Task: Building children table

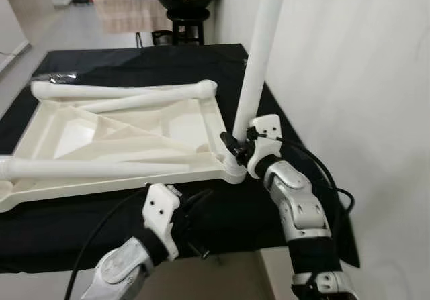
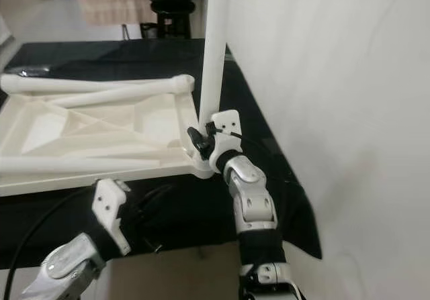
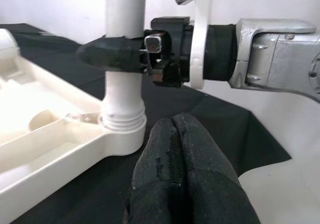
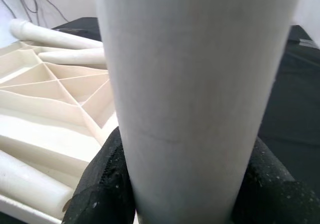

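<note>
A big white wall (image 1: 363, 78) stands on the right; a black cloth (image 1: 134, 62) covers the low surface beside it; far behind, a dark stool (image 1: 187, 25) stands on the pale, shiny floor (image 1: 74, 31).

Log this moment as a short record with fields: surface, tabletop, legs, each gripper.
surface: black cloth
tabletop: white, lying underside up on the cloth
upright leg: stands in the near right corner socket, threads visible at its base
loose legs: three lying across the tabletop
right gripper: shut on the upright leg just above the socket
left gripper: shut, holding nothing, low in front of the table's near edge
</note>
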`<state>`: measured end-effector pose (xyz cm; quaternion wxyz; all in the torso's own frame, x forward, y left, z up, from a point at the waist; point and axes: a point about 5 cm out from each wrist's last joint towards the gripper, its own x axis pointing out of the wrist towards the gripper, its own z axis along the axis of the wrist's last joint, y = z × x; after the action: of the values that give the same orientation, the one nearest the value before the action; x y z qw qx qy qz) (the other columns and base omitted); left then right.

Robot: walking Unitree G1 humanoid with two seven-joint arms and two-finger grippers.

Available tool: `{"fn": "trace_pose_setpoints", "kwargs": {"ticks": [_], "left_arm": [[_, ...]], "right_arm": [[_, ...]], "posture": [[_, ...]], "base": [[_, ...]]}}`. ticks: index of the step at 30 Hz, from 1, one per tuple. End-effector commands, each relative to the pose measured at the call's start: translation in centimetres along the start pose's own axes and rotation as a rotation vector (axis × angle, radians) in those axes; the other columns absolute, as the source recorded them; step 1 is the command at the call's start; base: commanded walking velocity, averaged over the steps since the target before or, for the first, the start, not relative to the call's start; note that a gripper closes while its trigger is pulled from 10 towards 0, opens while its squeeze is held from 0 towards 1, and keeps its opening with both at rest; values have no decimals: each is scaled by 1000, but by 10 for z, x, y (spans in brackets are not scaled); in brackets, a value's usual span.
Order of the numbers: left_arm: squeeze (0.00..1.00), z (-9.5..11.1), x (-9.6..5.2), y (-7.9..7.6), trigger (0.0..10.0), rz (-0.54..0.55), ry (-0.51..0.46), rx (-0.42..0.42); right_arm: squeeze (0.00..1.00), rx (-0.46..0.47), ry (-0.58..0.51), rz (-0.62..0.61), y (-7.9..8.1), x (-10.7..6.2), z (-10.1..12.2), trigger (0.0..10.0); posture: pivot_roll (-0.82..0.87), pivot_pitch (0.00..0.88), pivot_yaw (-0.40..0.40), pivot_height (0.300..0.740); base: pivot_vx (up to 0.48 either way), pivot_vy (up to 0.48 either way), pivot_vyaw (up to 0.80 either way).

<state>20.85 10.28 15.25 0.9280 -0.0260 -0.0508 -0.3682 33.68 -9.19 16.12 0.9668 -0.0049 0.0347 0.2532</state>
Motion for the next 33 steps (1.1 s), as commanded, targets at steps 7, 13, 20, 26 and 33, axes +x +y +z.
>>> {"fn": "trace_pose_setpoints", "kwargs": {"ticks": [7,13,20,26,33], "left_arm": [[0,-2,1,0,10000,6,4,-13],[0,-2,2,-1,10000,-5,4,-19],[0,-2,4,0,10000,-4,2,-19],[0,-2,4,0,10000,-6,3,-19],[0,-2,4,-1,10000,-9,5,-20]], "right_arm": [[0,19,126,16,2,8,-18,10000],[1000,36,137,138,20,3,-5,10000],[0,-87,9,628,6,7,30,10000],[0,-120,74,791,-13,7,35,10000],[0,-102,122,831,-21,15,38,10000]], "posture": [[-2,66,-75,740],[-14,71,-65,740],[-11,69,-64,740],[1,68,-67,740],[12,71,-73,740]], "base": [[0,0,0],[0,0,0],[0,0,0],[0,0,0],[0,0,0]]}}
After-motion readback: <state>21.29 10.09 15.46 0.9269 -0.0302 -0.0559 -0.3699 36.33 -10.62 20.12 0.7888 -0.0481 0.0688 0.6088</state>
